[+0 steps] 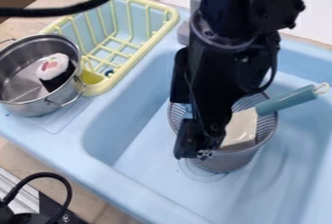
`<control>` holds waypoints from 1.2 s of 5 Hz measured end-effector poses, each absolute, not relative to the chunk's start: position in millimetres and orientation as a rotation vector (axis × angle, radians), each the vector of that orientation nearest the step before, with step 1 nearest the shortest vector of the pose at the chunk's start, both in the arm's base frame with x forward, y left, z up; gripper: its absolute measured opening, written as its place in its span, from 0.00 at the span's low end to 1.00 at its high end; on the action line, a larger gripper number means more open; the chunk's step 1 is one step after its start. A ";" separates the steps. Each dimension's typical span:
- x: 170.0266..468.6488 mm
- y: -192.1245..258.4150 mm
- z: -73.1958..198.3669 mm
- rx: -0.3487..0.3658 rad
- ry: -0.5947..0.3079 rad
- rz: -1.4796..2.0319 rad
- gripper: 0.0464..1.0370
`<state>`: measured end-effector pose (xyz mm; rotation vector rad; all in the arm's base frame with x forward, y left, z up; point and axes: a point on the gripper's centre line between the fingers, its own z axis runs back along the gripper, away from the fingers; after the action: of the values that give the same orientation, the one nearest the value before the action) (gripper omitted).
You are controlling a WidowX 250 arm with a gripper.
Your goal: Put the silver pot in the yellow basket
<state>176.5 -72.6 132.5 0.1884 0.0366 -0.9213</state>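
The silver pot (39,107) lies left in view from the pincer (194,154), at the sink's (65,143) outer edge, beside the yellow basket (140,54); whether the pincer is clenched, I cannot tell.

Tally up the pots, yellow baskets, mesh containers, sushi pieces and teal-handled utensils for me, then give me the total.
Silver pot: 1
Yellow basket: 1
Mesh container: 1
Sushi piece: 1
Teal-handled utensil: 1
Total: 5
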 end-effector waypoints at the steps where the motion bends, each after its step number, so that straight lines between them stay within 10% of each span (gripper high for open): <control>1: 173.5 -71.1 128.4 0.189 0.057 -0.922 0.96; 6: 133.2 57.8 185.8 0.158 0.077 -0.901 0.96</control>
<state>133.2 57.8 185.8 0.1582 0.0769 -0.9009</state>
